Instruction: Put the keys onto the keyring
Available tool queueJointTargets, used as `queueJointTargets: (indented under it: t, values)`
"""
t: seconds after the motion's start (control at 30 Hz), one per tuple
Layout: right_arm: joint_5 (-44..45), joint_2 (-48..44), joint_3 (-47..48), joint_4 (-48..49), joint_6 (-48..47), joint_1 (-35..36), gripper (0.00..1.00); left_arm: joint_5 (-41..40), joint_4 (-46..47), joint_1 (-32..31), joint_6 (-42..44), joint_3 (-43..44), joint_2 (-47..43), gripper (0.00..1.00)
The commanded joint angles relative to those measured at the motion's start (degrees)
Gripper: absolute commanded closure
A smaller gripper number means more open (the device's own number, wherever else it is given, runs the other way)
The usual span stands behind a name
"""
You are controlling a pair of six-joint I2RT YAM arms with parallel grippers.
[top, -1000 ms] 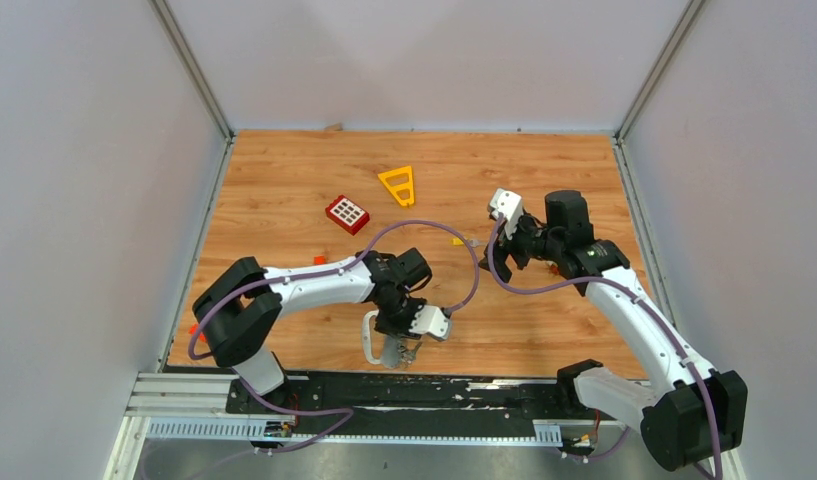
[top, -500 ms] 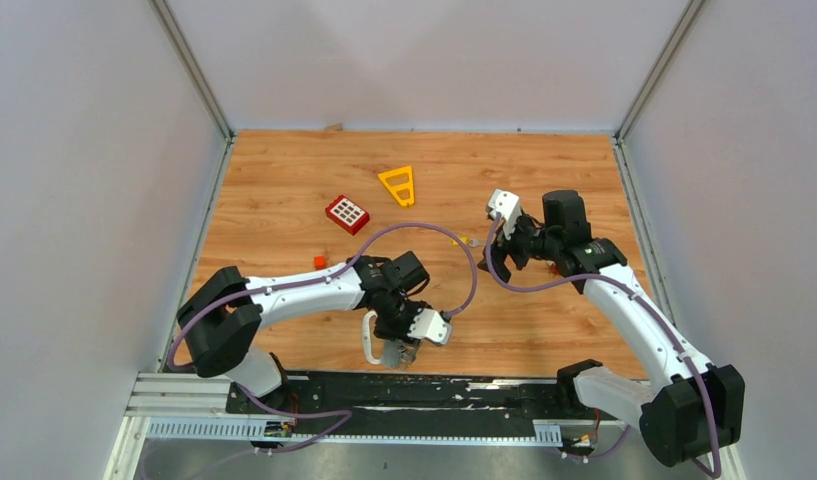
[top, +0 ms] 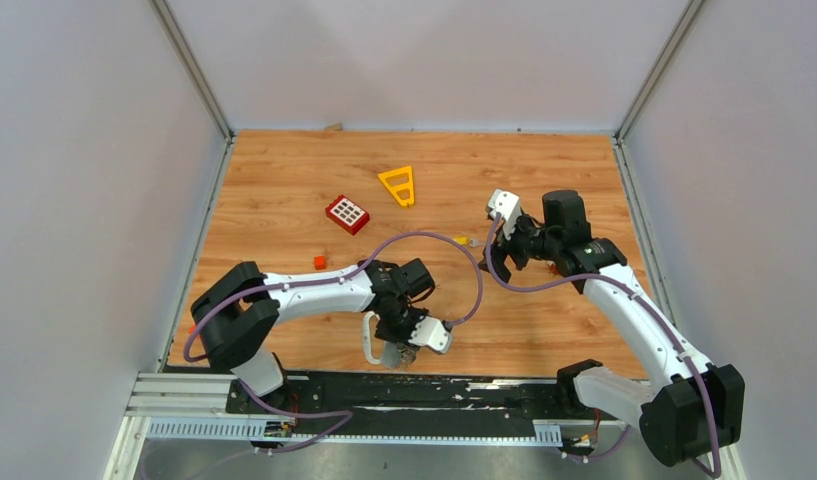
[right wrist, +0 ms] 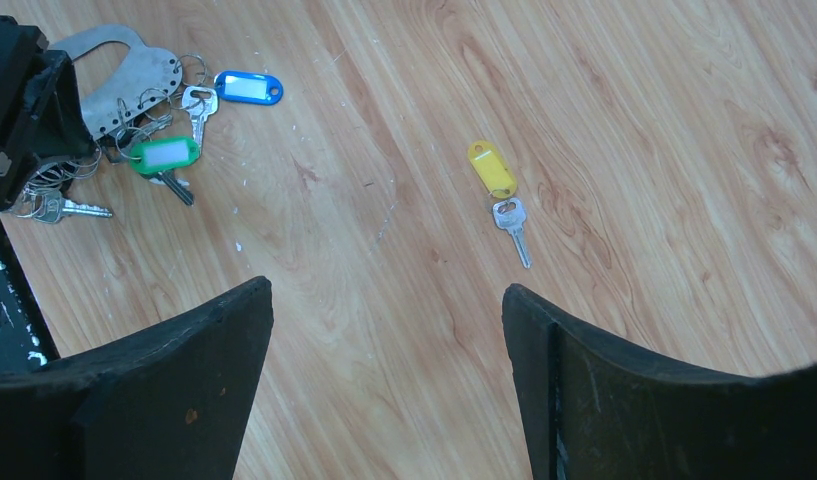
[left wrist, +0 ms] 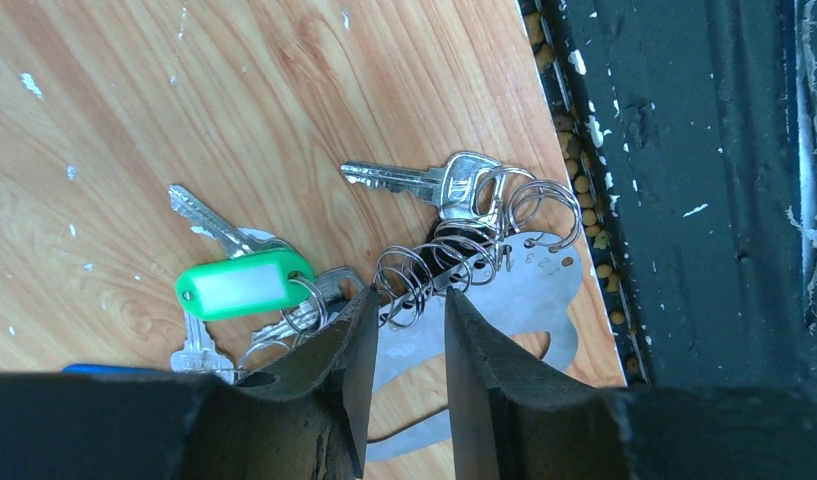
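The keyring, a flat grey D-shaped plate, lies by the table's near edge, also seen in the top view and the right wrist view. Several wire rings hang on its holed edge, carrying keys: a plain silver one, a green-tagged one and a blue-tagged one. My left gripper straddles that holed edge with a narrow gap between the jaws; contact is unclear. A loose yellow-tagged key lies mid-table. My right gripper hangs wide open above bare wood short of it.
A yellow triangular frame and a red block with white squares lie further back. A small orange block sits just behind my left forearm. The black rail runs right in front of the keyring. Walls close in on three sides.
My left forearm has shifted, while its wrist stays over the keyring. The right arm has barely moved.
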Motion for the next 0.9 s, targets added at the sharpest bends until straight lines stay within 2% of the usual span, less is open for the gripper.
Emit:
queueJointTargets:
  t: [0.0, 0.4, 0.5, 0.57, 0.87]
  values:
    - [-1.28, 0.30, 0.83, 0.58, -0.90, -0.40, 0.15, -0.41, -0.93, -0.33, 2.62, 1.82, 0.89, 0.63]
    - [-1.63, 1.50, 1.20, -0.10, -1.15, -0.35, 0.15, -1.19, -1.21, -0.35, 2.46, 1.77, 1.70, 0.72]
    - [-1.68, 1.76, 1.38, -0.29, -1.13, -0.36, 0.15, -1.26, -1.64, -0.29, 1.96, 2.31, 1.72, 0.86]
    - [-1.78, 1.86, 1.40, -0.30, -1.14, -0.29, 0.15, -1.44, -2.19, -0.35, 1.61, 2.71, 1.55, 0.91]
    - [-1.97, 1.85, 1.57, -0.40, -1.07, -0.36, 0.15, -1.35, -5.03, -0.28, 0.73, 5.38, -0.01, 0.94]
